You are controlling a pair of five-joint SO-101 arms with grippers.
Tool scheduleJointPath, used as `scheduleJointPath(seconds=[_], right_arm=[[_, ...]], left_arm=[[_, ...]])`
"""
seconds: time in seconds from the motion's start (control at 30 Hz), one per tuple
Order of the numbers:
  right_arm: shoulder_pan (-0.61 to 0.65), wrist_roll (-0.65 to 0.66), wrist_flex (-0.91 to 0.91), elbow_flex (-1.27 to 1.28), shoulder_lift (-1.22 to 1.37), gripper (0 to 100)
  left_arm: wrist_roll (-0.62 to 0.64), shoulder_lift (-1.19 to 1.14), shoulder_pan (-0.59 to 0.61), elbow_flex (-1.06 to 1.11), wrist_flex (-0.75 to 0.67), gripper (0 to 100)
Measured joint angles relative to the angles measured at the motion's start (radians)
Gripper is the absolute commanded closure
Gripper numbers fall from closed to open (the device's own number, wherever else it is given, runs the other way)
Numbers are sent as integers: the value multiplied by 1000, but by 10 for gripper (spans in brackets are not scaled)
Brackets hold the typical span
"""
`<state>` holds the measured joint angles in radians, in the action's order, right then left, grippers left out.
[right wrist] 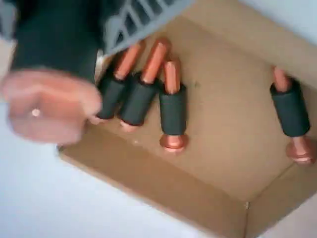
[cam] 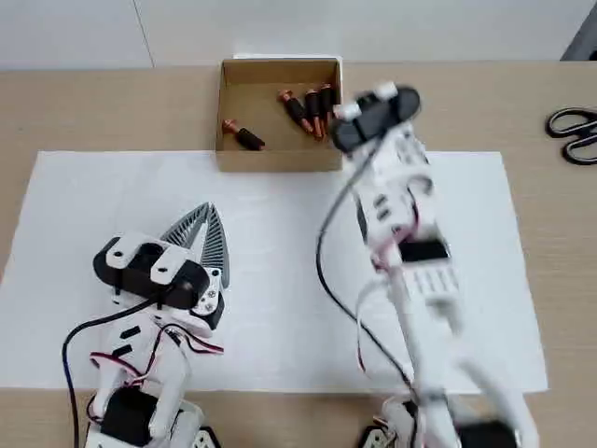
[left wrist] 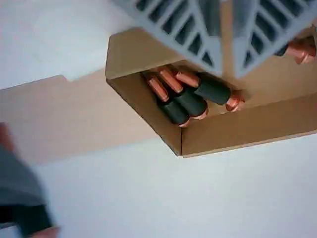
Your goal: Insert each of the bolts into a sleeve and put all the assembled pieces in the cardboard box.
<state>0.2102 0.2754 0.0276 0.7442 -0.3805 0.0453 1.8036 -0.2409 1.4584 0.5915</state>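
Right wrist view: your right claw (right wrist: 84, 44) pinches a sleeved bolt (right wrist: 44, 106) over the box (right wrist: 148, 193), right side; four pieces (right wrist: 172, 111) already inside. Get fully over it, then release low; left claw (cam: 209, 210) slightly open.

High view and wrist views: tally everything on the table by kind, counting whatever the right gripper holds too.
Brown cardboard box: 1
Copper bolts in black sleeves: 5 (4 in the box, 1 held by the right gripper)
Black-handled scissors: 1
White paper sheet: 1
Total: 8
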Motion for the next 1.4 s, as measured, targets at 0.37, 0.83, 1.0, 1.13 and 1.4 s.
scheduleJointPath(seconds=[0.37, 0.83, 1.0, 1.13, 1.4], right_arm=[[38, 0, -12, -623, 677, 995], [130, 203, -20, -1051, 1160, 995], [129, 207, -20, -1145, 1244, 995], [129, 207, -21, -1169, 1274, 995], [137, 209, -31, -1183, 1290, 994]], left_arm=[[0, 0, 0, 25, 0, 994], [0, 0, 0, 25, 0, 994], [0, 0, 0, 25, 0, 994], [0, 0, 0, 25, 0, 994], [0, 0, 0, 25, 0, 994]])
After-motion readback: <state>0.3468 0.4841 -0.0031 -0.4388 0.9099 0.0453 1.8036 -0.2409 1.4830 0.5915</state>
